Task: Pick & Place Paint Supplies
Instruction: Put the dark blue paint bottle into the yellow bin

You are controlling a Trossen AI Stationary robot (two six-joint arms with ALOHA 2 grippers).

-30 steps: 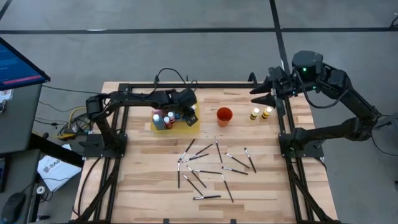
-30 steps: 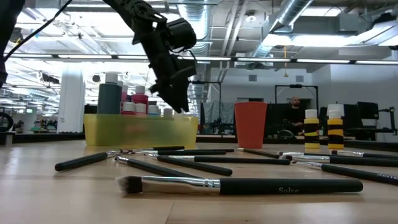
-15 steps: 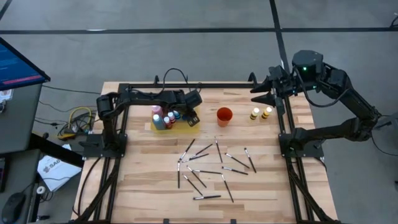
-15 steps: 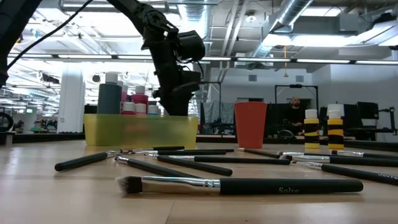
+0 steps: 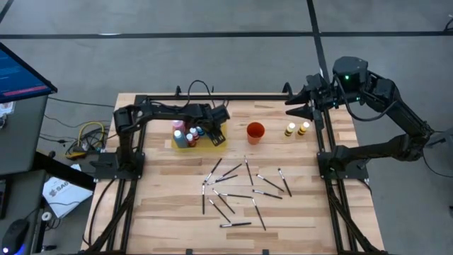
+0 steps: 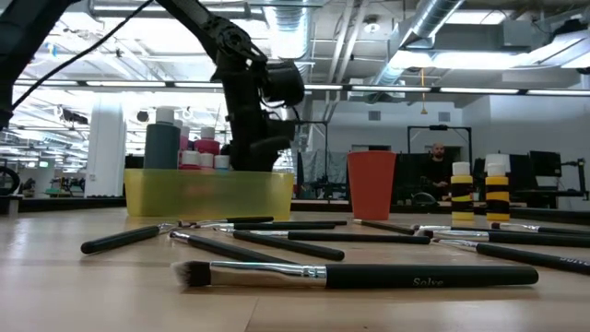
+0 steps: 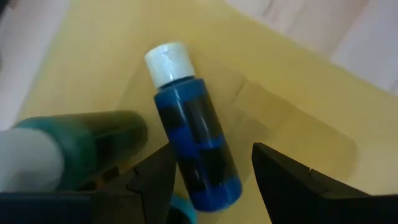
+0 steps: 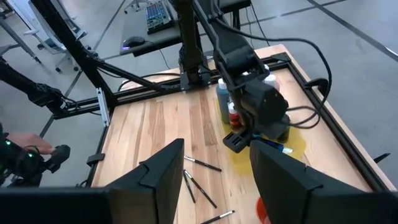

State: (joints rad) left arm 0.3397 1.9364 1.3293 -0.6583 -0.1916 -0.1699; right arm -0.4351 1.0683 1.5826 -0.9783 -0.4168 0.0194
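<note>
The left claw (image 5: pixel 214 133) hangs over the yellow tray (image 5: pixel 221 142) near the far edge of the counter (image 5: pixel 170 205); from above we see several paint bottles (image 5: pixel 185 133) standing at the tray's left end, the orange-red cup (image 5: pixel 255 132) just to the tray's right, two yellow bottles (image 5: pixel 296 129) farther right, and the brushes (image 5: pixel 237 188) scattered across the counter's middle. The right claw (image 5: pixel 297 104) waits off the far right corner, above the frame rail. At counter level, we see the left arm reach down behind the tray's translucent wall (image 6: pixel 207 192), bottles (image 6: pixel 184 148) beside it, brushes (image 6: pixel 359 273) lying in front. Through the left wrist camera, we see the claw's fingers (image 7: pixel 283 177) spread apart, released, with a blue bottle (image 7: pixel 193 140) lying on its side on the tray floor between them, white cap away from the camera, a dark green bottle (image 7: pixel 74 140) alongside. The right wrist camera shows its own fingers (image 8: pixel 163 171) parted and holding nothing, looking across the counter at the left arm (image 8: pixel 249 81) and tray.
</note>
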